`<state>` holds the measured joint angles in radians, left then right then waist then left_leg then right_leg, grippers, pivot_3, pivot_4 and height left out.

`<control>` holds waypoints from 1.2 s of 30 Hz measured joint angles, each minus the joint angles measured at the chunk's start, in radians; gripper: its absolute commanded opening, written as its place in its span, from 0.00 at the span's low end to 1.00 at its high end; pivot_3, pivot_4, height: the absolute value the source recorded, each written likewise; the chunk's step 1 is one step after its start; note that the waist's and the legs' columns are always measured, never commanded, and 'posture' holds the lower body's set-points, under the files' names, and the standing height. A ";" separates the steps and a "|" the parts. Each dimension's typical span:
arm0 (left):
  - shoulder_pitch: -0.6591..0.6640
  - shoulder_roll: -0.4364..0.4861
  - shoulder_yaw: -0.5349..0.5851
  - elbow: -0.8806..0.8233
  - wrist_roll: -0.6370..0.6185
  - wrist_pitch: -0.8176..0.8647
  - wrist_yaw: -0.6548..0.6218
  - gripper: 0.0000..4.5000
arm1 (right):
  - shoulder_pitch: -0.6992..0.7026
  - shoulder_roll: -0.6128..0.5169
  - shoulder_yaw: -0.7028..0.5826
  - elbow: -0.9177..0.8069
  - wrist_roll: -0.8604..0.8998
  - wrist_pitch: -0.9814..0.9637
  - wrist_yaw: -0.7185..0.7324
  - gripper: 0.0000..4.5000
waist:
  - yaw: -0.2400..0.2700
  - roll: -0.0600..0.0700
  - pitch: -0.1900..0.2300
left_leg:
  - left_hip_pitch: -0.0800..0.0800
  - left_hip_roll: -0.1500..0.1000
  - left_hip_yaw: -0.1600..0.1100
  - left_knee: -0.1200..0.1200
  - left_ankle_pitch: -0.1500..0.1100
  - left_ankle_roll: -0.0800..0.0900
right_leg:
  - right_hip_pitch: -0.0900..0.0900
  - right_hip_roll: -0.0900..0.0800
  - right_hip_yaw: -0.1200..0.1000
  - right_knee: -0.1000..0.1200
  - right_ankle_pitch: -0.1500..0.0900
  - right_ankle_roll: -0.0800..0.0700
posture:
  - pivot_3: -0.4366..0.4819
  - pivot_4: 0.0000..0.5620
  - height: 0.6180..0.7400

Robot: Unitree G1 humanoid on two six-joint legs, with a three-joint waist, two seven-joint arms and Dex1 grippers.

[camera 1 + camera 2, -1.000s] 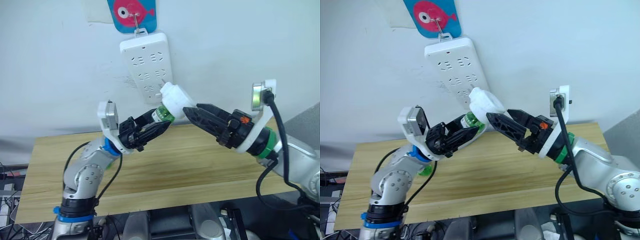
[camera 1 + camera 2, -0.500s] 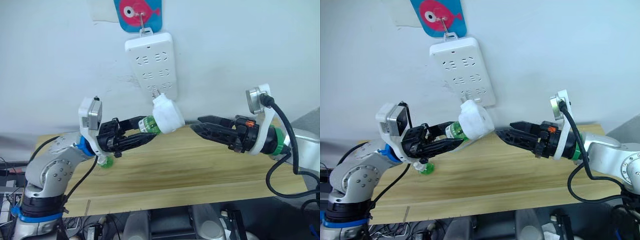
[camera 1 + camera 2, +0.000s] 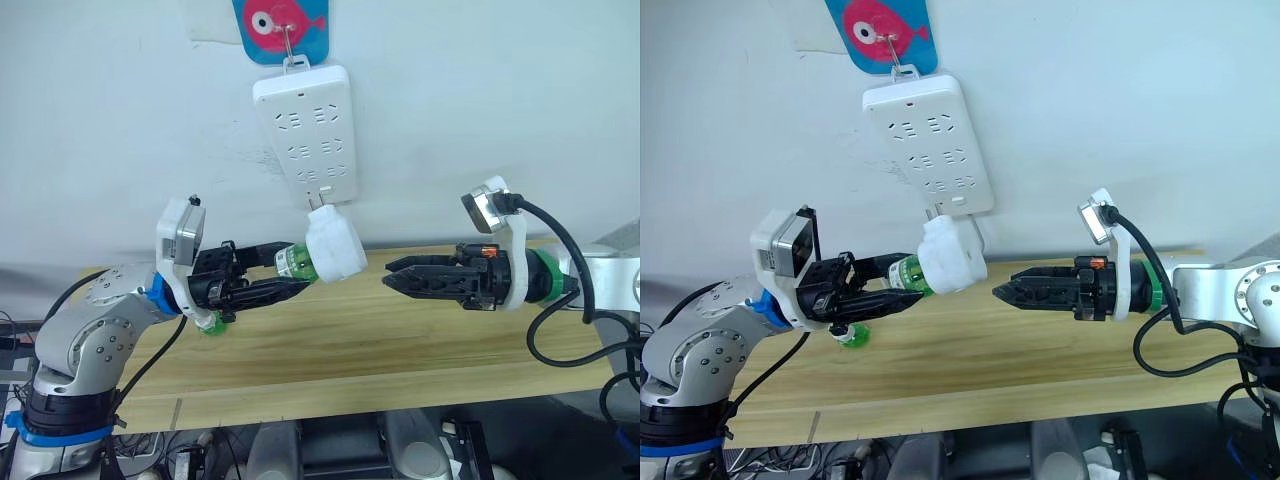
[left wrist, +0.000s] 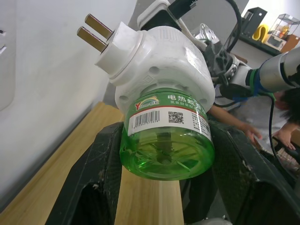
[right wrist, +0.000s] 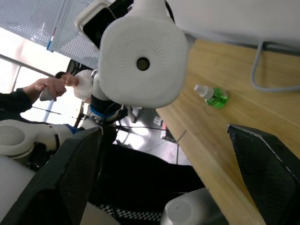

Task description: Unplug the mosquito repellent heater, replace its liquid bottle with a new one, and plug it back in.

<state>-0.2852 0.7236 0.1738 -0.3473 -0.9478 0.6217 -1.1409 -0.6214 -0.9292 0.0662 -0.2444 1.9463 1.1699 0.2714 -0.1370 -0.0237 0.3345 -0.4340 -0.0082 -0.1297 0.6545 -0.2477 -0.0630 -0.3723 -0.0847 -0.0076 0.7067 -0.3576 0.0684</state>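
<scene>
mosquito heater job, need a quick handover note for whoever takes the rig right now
Left gripper: shut on the translucent green liquid bottle, which is screwed into the rounded white plastic heater.
Right gripper: open, holding nothing, apart from the heater and facing its vent.
Heater is unplugged, prongs bare, just below the white wall power strip.
White-capped green bottle stands on the wooden table.
Done: unplugging. Which bottle is fitted cannot be told, so check; plugging in is left.

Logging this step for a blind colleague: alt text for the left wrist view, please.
The left claw grips a green liquid bottle screwed into the white mosquito repellent heater, whose two metal prongs point toward the white wall, above the wooden table.
</scene>
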 measured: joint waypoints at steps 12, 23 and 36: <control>-0.007 0.006 -0.040 -0.010 0.047 -0.005 -0.032 0.52 | -0.105 0.083 0.037 0.138 0.000 0.115 0.013 0.99 | 0.000 0.000 0.000 | -0.001 0.000 0.002 -0.008 0.000 -0.001 | 0.001 0.000 -0.001 -0.008 0.000 0.000 | 0.26 0.57 1.00; -0.036 0.005 -0.067 -0.004 0.101 -0.049 -0.069 0.52 | -0.145 0.127 0.058 0.161 0.000 0.129 -0.020 0.99 | -0.001 0.000 0.000 | -0.002 0.001 0.015 -0.008 0.000 -0.001 | 0.001 0.000 -0.002 -0.009 0.000 0.000 | 0.25 0.57 1.00; -0.087 -0.009 -0.096 0.016 0.113 -0.061 -0.075 0.52 | -0.146 0.193 0.075 0.159 0.000 0.118 -0.089 0.99 | -0.003 0.000 0.000 | -0.002 0.001 0.016 -0.008 0.000 -0.001 | 0.001 0.000 -0.002 -0.009 0.000 0.000 | 0.24 0.56 1.00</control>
<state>-0.3718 0.7146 0.0778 -0.3315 -0.8344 0.5605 -1.2158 -0.7671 -0.7357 0.1409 -0.0854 1.9462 1.2877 0.1824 -0.1397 -0.0237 0.3344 -0.4360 -0.0068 -0.1133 0.6463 -0.2473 -0.0636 -0.3715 -0.0851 -0.0093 0.6981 -0.3575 0.0681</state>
